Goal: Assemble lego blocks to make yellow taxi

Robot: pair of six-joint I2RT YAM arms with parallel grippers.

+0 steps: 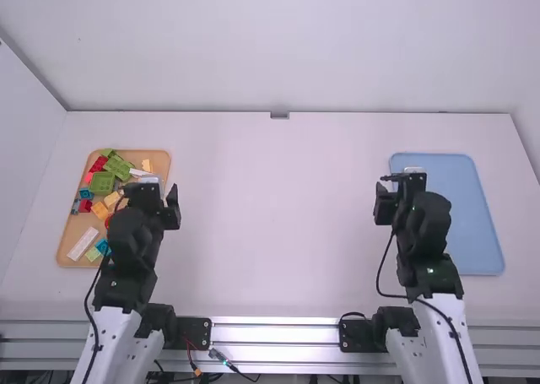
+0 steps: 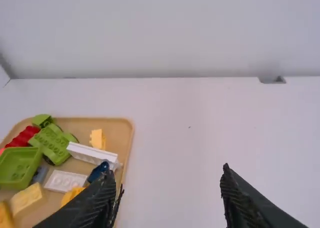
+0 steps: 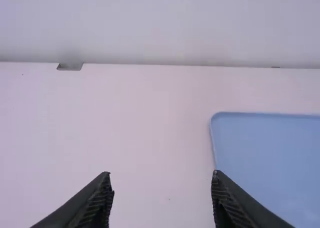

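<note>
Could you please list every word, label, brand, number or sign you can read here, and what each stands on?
None: I can read no word, label, number or sign on the lego blocks, the tan tray, the blue tray, the white table or the grippers.

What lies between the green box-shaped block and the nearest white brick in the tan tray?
A small grey block sits between the green box-shaped block and that white brick, as the left wrist view shows.
</note>
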